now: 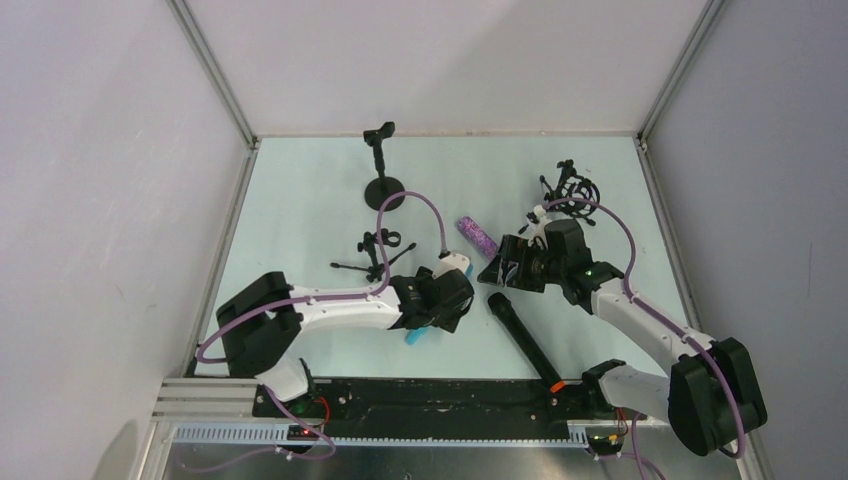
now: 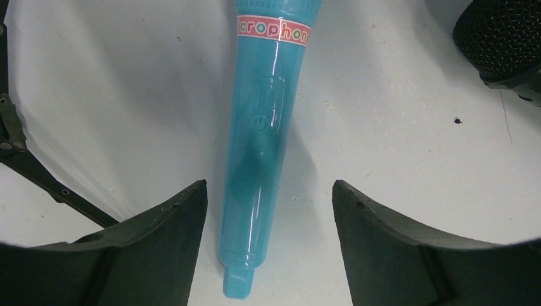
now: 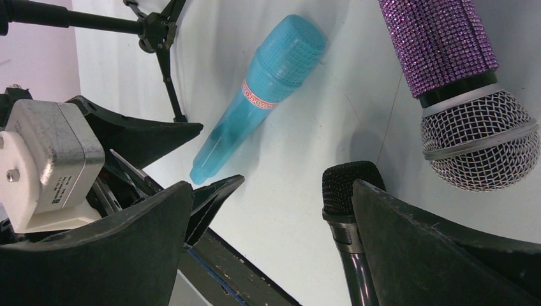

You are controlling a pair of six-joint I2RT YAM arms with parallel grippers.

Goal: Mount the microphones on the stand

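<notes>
Between the parted fingers of the left gripper (image 2: 269, 194), touched by neither pad, the light blue microphone (image 2: 261, 127) lies flat on the table (image 1: 300, 190). Its tail points toward the wrist, and a pink lettered band rings it below the ribbed head. Nearby, the right gripper (image 3: 271, 188) hangs fully spread and holds nothing, over the mesh head of the black microphone (image 3: 348, 191).

There are three microphones; the third is the purple glittery microphone (image 3: 446, 51), which has a silver grille. There are three stands: the tripod stand (image 1: 375, 255) just beside the left arm, the round-base stand (image 1: 383, 170) and the shock-mount stand (image 1: 570, 190).
</notes>
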